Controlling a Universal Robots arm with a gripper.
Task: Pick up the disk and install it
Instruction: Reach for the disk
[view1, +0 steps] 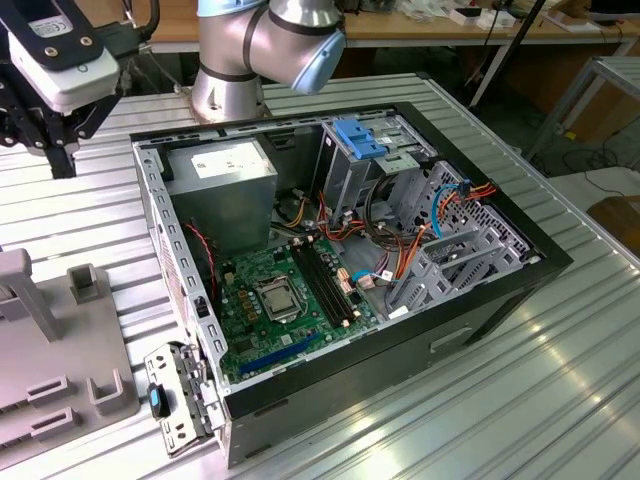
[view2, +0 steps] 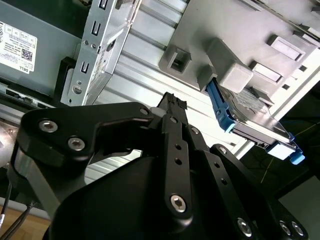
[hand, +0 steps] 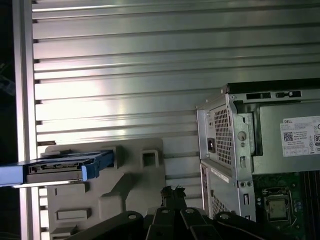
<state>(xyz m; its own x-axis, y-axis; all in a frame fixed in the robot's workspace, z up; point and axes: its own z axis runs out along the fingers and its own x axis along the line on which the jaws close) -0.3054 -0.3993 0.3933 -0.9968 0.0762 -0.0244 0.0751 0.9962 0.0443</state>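
Disk (hand: 65, 167) resting in grey holder (hand: 127, 187), apart from end effector (hand: 172, 192)

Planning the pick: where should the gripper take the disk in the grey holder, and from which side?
Likely mid-span on the exposed long edge of the disk, pinching its two flat faces. It stands on edge in the grey holder, thin edge toward the wrist cameras, blue rail at each end, so come straight down from above. The gripper is shut, apart from it.
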